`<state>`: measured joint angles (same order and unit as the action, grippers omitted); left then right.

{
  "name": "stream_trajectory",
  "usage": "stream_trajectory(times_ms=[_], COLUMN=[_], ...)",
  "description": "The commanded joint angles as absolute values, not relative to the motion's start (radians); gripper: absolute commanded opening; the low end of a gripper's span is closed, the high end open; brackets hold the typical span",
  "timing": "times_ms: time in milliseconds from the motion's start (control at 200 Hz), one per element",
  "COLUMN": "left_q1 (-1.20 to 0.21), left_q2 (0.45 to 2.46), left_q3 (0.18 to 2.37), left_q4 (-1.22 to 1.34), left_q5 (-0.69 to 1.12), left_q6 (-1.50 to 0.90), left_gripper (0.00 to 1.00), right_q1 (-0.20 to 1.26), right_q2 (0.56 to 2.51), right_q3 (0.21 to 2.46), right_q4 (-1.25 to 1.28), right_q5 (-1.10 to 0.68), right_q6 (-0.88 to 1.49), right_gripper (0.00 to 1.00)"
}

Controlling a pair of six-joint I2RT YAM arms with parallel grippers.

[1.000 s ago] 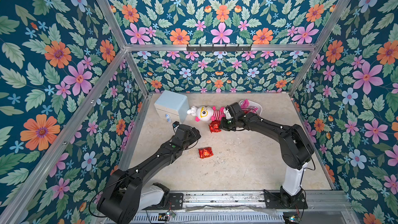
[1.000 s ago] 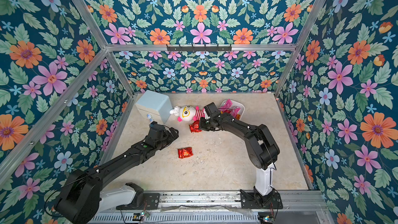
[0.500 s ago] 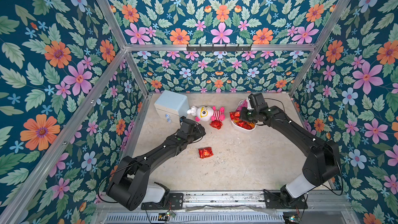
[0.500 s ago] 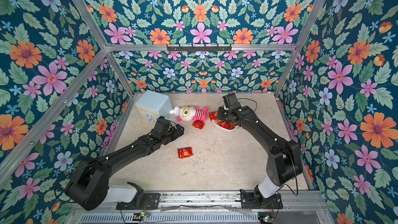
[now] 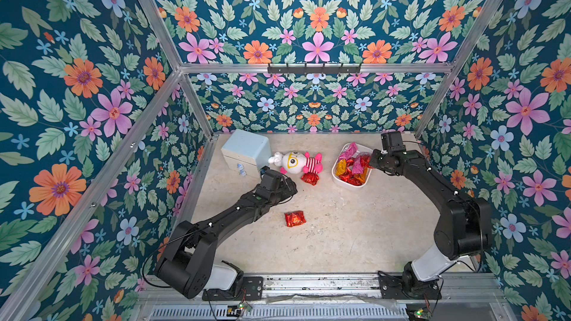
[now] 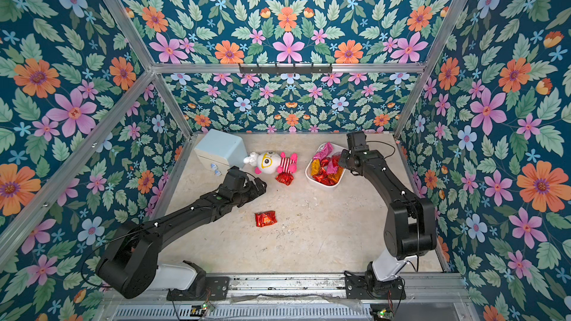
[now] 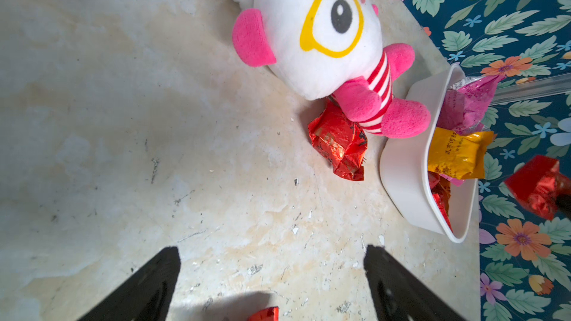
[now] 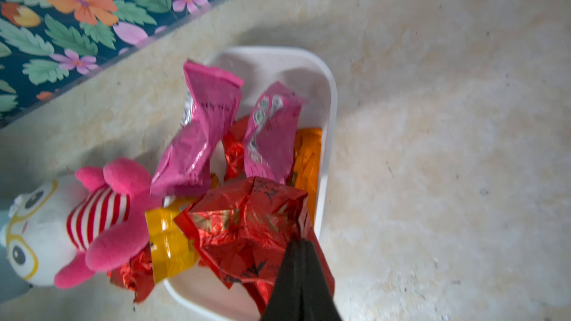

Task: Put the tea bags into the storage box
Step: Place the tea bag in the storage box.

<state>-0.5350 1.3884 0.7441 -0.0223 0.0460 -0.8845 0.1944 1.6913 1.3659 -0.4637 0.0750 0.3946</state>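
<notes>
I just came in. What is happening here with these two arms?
The right gripper is shut on a red tea bag and holds it above the white box, which already contains several red, pink and yellow bags. The left gripper is open and empty over the table. Two red bags lie outside the box: one against the plush doll, one in the open on the table.

Most tea bags [image 6: 325, 175] in storage box [image 6: 321, 186]; two outside.

No legible txt; print on orange-yellow tea bag [image 7: 455, 155] & pink tea bag [image 8: 270, 132] too blurry to read.
</notes>
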Motion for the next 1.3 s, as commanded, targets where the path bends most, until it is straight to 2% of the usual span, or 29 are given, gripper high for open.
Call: stream_trajectory(times_ms=[0,345,765,925,1095,1180,1295], left_q1=[-0.536,-0.536,-0.536,-0.537,-0.536,-0.535,-0.535], left_q2=[1.381,1.341,1.369,1.372,1.358,1.34,1.326], left_q3=[0.752,0.727,0.744,0.744,0.726,0.711,0.7], left_q4=[-0.044,-0.072,-0.069,-0.066,-0.057,-0.045,-0.038], left_q5=[0.03,0.006,0.008,0.004,-0.016,-0.034,-0.052], left_q6=[-0.874,-0.88,-0.87,-0.871,-0.88,-0.89,-0.892], left_gripper=[0.99,0.99,0.99,0.99,0.99,0.99,0.99], right_q1=[0.18,0.166,0.166,0.166,0.191,0.216,0.284], right_q2=[1.785,2.113,2.138,2.055,1.919,1.857,1.794], right_q3=[1.462,1.783,1.772,1.767,1.654,1.562,1.457], right_q4=[-0.42,-0.541,-0.584,-0.596,-0.546,-0.476,-0.401], right_q5=[0.12,0.146,0.156,0.163,0.064,-0.061,-0.157], right_q6=[0.367,0.341,0.315,0.313,0.35,0.394,0.452], right_gripper=[0.0,0.0,0.0,0.28,0.46,0.52,0.53])
